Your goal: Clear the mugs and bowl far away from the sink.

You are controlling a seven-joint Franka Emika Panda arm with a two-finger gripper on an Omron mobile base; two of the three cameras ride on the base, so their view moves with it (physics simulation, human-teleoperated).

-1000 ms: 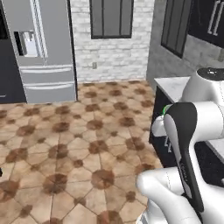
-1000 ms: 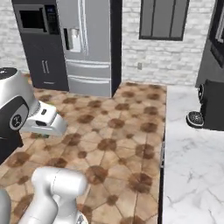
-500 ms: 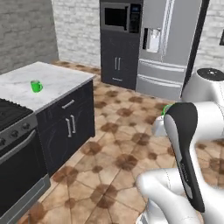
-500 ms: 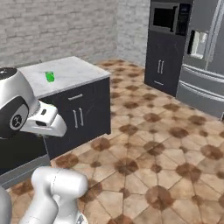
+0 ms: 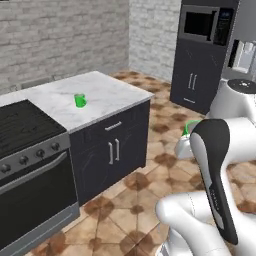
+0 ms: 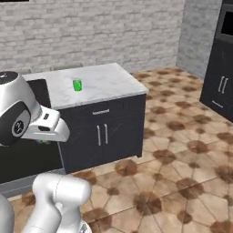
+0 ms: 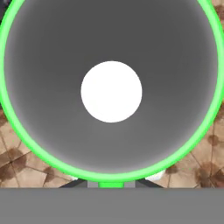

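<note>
The tool [image 5: 186,136] pinches a green mug [image 7: 111,89], apparently by its handle, while another mug [image 5: 79,100] stands on the marble counter [image 5: 107,95].

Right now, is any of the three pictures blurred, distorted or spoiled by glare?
Left base view: evenly lit, slightly soft, the green mug on the marble counter reads clearly. Right base view: the same flat light, no glare. Hand view: the held mug sits so close that its rim looks huge.

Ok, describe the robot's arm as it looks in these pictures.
The arm is glossy white with rounded, bulbous links and a long black band down one segment. A dark grey round joint cap shows in the right base view. No cables show, but there are small markings.
</note>
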